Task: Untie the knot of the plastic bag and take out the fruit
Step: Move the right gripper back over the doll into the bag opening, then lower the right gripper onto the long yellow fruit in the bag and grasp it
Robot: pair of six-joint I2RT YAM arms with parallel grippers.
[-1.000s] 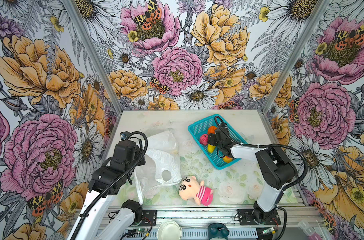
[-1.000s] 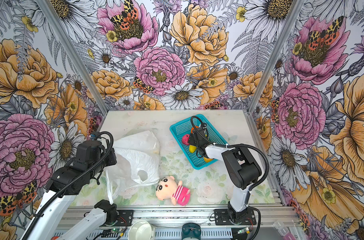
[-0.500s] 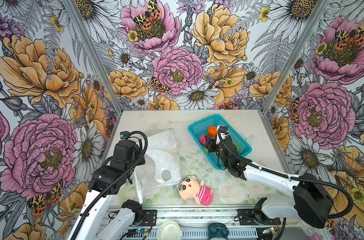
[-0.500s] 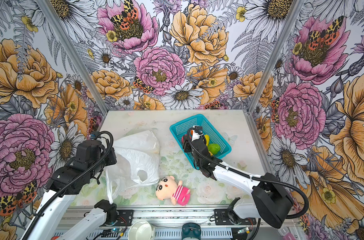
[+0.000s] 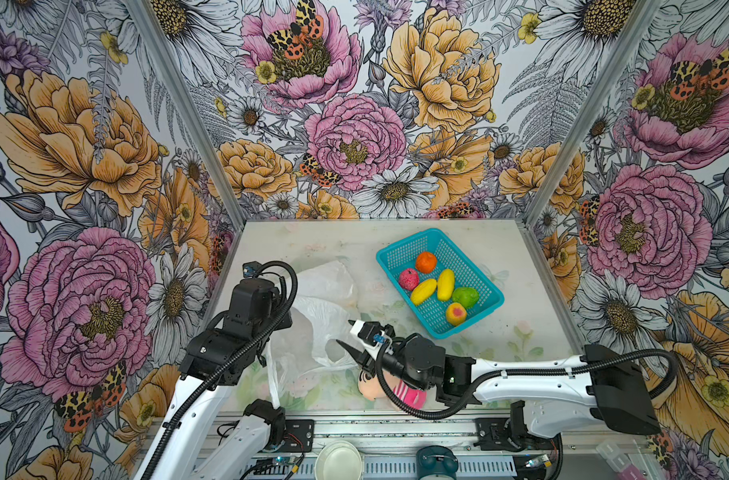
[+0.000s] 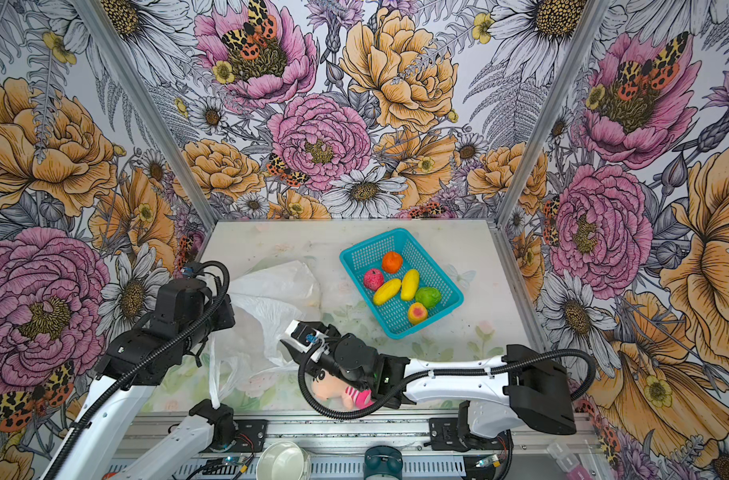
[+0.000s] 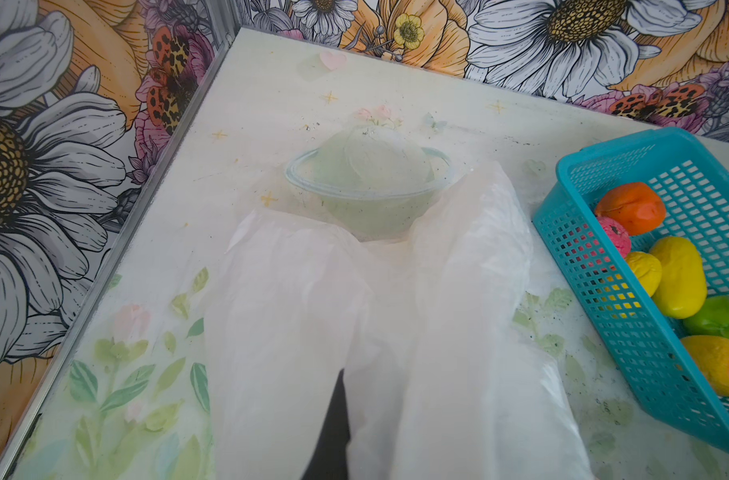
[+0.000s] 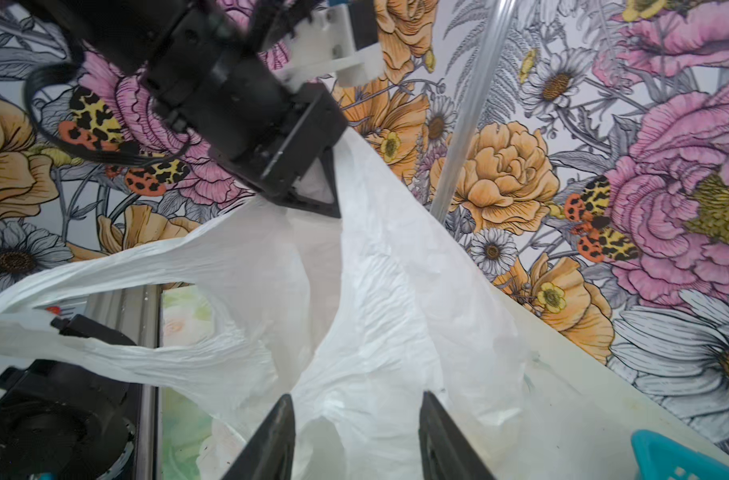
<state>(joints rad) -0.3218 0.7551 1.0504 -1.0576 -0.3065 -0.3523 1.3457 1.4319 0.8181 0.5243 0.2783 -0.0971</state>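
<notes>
In both top views your left arm is reaching in from 7 o'clock, and its wrist is hiding the left pincer from above. In the right wrist view you are seeing that pincer pinched tight on a fold of the plastic bag, pulling the thin white film up into a peak. The bag is lying crumpled at about 9 o'clock on the surface. One handle loop is stretching out loose toward the front rail.

Your right arm is stretching across from 4 o'clock toward 9 o'clock, and the right pincer is sitting at the bag's inner edge. Its two dark fingers are standing moderately apart, with bag film bunching between and just beyond them; they are not clamping anything.

At 6 o'clock a plush doll is lying partly covered by that arm's wrist.

At 2 o'clock a teal basket is sitting apart from the bag, and the fruit is resting inside it: an orange piece, a pink-red piece, two long yellow pieces lying side by side, a green piece and a round yellow piece with a pink blush.
</notes>
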